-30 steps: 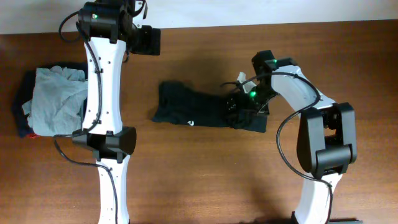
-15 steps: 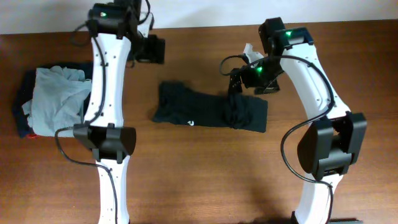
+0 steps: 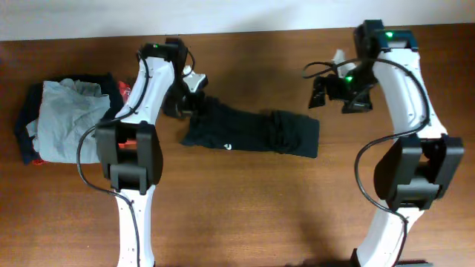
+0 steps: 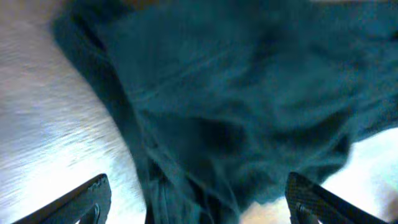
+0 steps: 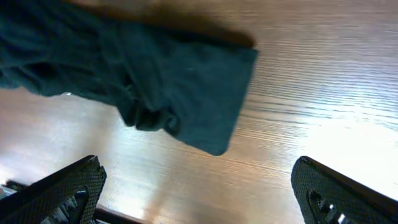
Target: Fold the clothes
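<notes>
From above, the black T-shirt (image 3: 252,132) lay near the middle of the tabletop (image 3: 245,208), stretched out in a long rumpled band running left to right, with a thicker bunch of folds toward its right end. A tiny white logo mark (image 3: 228,146) showed near its lower edge. The left tool (image 3: 191,100) hung over the shirt's upper left corner; from this height I could not tell whether it touched the cloth. The right tool (image 3: 326,87) sat up and to the right of the shirt, clear of it. Off at the far left of the tabletop was a loose pile: a light grey garment (image 3: 63,119) on top, a navy garment (image 3: 24,130) under it, and a scrap of red-orange garment (image 3: 126,92) at the edge (all well apart from the shirt).

In the left wrist view, the left tool (image 4: 198,183) stood wide, its two dark fingers (image 4: 78,202) far apart at the bottom corners, with wrinkled black T-shirt (image 4: 236,99) filling the space beyond them and pale tabletop (image 4: 43,124) on the left. Nothing was pinched.

In the right wrist view, the right tool (image 5: 196,168) also gaped wide with nothing in it. The black T-shirt's (image 5: 155,81) squared-off end lay beyond the fingers (image 5: 68,186) on the bare tabletop (image 5: 311,93).
</notes>
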Motion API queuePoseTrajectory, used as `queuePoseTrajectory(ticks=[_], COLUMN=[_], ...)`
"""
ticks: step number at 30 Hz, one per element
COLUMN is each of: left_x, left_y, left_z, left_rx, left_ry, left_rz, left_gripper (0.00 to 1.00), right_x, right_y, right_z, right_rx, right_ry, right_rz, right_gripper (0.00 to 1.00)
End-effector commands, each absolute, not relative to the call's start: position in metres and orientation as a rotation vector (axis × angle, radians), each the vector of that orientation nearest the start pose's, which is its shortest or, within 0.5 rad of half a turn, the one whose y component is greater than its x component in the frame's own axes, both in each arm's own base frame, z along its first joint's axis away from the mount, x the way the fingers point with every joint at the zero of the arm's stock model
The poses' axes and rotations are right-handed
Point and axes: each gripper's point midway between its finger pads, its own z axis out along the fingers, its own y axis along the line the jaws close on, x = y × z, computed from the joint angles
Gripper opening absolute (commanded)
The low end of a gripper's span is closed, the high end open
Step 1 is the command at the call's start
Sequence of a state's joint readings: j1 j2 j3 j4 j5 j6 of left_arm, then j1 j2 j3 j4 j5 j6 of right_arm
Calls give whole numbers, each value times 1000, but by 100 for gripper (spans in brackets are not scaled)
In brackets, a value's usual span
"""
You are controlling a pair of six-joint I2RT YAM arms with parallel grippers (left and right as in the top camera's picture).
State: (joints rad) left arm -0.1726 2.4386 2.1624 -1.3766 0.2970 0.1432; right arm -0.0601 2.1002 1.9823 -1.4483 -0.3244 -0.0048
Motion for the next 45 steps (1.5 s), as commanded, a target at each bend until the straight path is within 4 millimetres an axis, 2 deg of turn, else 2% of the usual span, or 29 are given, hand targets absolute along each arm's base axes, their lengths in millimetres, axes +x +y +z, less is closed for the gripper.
queuePoseTrajectory(ticks=[1,7,9,10,13,14,19,25,28,31,34,36,39,42,45], left_x=[429,419,414,412,409,409,414,427,429,430,431,432,434,431,426], left_y=[-129,-127,-132,-136,-143,-143,-124,-83,-76,-79,-94,-111,-149,-178,-211], left_z=[28,8,4,3,3,3,12,42,51,57,70,85,113,123,124], left_rx=[525,518,511,506,498,498,423,275,255,269,327,388,505,593,682], left_ry=[3162,3194,3198,3194,3188,3188,3194,3149,3126,3113,3079,3030,2937,2884,2843], left_rz=[-517,-527,-584,-624,-700,-699,-704,-697,-691,-686,-687,-699,-687,-686,-692], left_gripper=[89,89,76,67,14,1,1,0,1,1,0,1,1,1,1], right_x=[409,407,407,407,407,407,407,407,408,408,408,409,409,409,409], right_y=[8,-12,-15,-15,-18,-18,-18,-18,-18,-19,-19,-19,-19,-19,-19], right_z=[151,151,150,150,150,150,150,150,150,150,150,150,150,150,150], right_rx=[125,159,169,171,177,177,178,177,177,176,176,176,175,175,174], right_ry=[3039,3034,3032,3032,3033,3034,3034,3033,3031,3029,3028,3028,3027,3025,3025], right_rz=[474,471,469,466,457,453,453,453,452,451,451,451,451,450,451], right_gripper=[99,99,99,99,99,99,99,99,99,99,99,99,99,99,99])
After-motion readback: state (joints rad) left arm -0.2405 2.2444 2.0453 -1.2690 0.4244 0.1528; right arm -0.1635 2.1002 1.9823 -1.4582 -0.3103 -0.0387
